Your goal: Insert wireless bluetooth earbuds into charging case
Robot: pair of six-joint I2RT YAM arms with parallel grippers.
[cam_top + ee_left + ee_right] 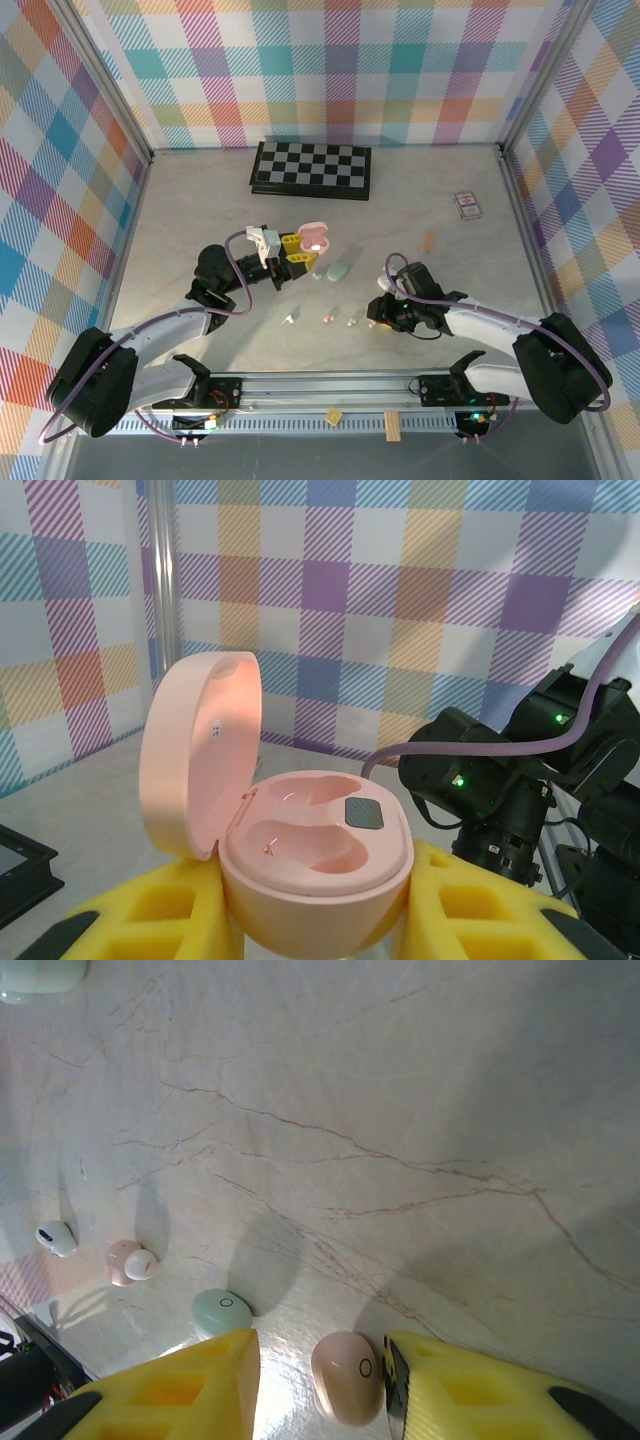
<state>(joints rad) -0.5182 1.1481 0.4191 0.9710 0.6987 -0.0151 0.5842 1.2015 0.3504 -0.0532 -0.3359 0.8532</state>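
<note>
**Trainee:** Panel a, top view. What did your left hand [296,253] hold?

**Operator:** I had it clenched on the pink case [313,240], lid hinged open, its two sockets facing the left wrist camera. The case sat at twelve o'clock from the earbud row on the desk [200,200].

**Trainee:** Panel b, right wrist view. And the right hand [322,1360]?

**Operator:** Released. Its fingers [170,1395] straddled a pink earbud [347,1375] lying on the desk. The bud sat against one finger, with a gap to the other. At ten o'clock from it I saw the mint earbud [222,1312], then a pink-and-white earbud [128,1260], then the white earbud [55,1237]. The mint case [40,975] lay at eleven o'clock.
</note>
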